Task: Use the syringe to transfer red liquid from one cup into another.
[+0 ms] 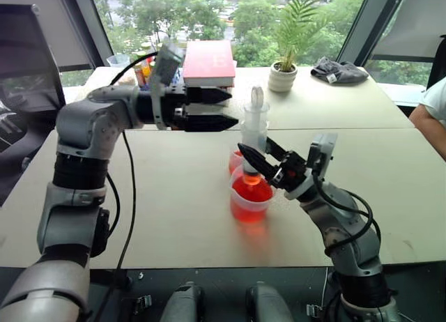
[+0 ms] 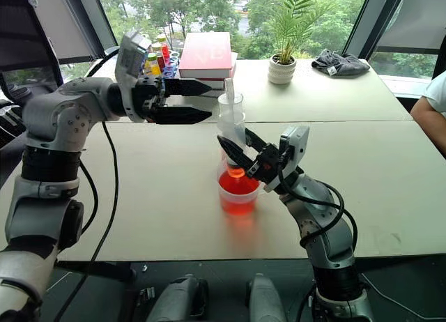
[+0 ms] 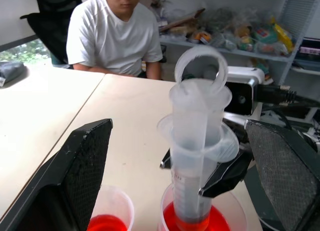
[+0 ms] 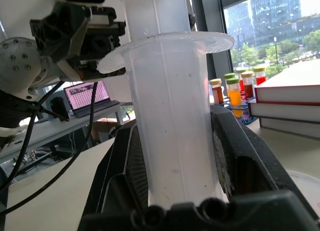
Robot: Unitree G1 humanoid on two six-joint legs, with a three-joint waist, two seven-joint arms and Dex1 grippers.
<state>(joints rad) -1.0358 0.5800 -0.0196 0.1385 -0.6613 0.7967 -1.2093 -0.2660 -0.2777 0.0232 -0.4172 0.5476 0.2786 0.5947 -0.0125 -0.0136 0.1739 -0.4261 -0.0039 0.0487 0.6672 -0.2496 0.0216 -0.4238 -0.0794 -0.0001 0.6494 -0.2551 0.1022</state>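
Observation:
The syringe stands upright, its orange tip dipped in the red liquid of the larger cup near the table's middle. My right gripper is shut on the barrel low down, with a finger on each side. The smaller cup stands just behind and to the left, and it holds some red liquid too. My left gripper hovers level beside the plunger top, open, with its fingers apart from the syringe and nothing between them.
A stack of red books, a rack of capped tubes, a potted plant and a dark cloth sit along the far table. A person in a white shirt sits at the table's right side.

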